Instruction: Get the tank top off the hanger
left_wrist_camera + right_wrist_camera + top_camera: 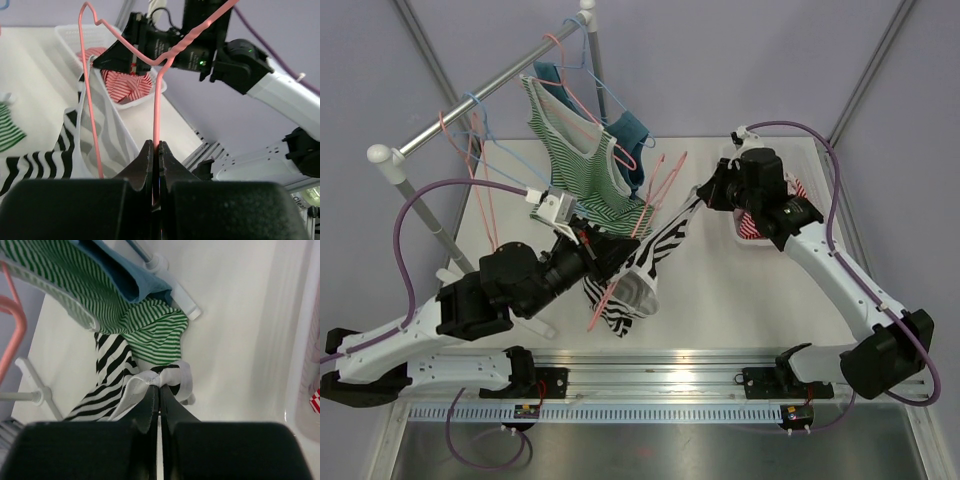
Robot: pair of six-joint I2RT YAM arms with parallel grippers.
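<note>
My left fingers (154,150) are clenched on the pink wire of the hanger (156,105), which climbs toward 12 o'clock in my left wrist view. My right fingers (159,389) are pinched shut on a white-edged strap of the tank top (112,377), the black-and-white striped one.

From above, the tank top is held up over the middle of the desk (740,300), stretched between my two hands. Its strap runs toward 2 o'clock to my right fingers, and the hanger wire passes through the cloth.

At 2 o'clock on the desk sits a white basket (738,236) with a red-striped garment (125,85) in it. At 11 o'clock a rail (490,95) carries a green-striped top (575,150) and a blue garment (630,132).
</note>
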